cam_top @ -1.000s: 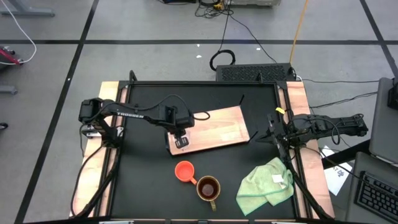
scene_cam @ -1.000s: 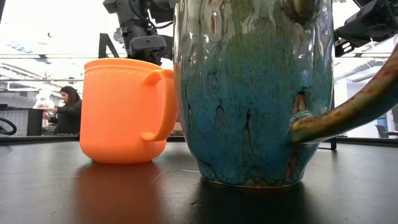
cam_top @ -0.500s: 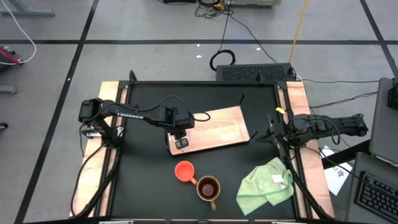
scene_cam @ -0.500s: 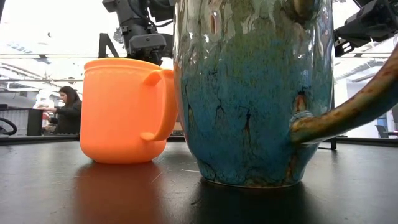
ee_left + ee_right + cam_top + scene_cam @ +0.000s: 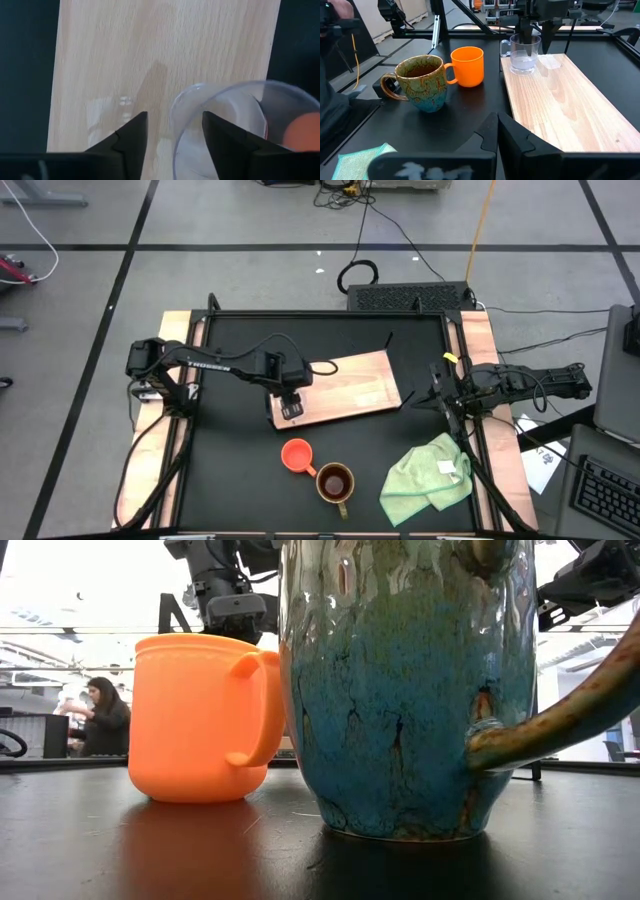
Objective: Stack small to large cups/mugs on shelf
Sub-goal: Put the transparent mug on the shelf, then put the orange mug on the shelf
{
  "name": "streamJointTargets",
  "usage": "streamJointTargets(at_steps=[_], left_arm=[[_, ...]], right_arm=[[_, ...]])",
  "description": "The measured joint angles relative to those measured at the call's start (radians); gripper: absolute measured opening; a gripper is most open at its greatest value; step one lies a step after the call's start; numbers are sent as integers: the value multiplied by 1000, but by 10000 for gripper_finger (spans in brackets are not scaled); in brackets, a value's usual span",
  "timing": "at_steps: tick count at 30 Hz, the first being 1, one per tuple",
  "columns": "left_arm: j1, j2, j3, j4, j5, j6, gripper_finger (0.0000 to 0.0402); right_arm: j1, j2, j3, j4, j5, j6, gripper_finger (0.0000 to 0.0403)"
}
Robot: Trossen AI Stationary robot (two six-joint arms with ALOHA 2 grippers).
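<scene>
Black tabletop [image 5: 240, 470] — arm [image 5: 210, 363] lettered "TROSSEN"

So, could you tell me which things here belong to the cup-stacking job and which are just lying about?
Part of the job:
- clear glass cup, on the board, left gripper over it
- orange cup
- brown mug
- wooden board

Just lying about:
- green cloth
- right gripper, waiting at the table's right edge

three cups [image 5: 467, 66], one wooden board [image 5: 350, 385], one green cloth [image 5: 425, 478], two arms [image 5: 215, 365]
</scene>
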Motion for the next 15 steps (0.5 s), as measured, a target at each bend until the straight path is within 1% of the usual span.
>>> streamJointTargets(at_steps=[2,5,12,15], left_arm=[[2,-19,1,-9,7,1,198],[2,-43,39,-55,12,0,204],[-2,-62,212,-161,10,26,205],[-2,-62,278,-203,26,50,204]], right_arm=[[0,0,0,0,0,0,0],[0,0,0,0,0,0,0],[0,0,0,1,0,0,0],[0,0,0,1,0,0,0]])
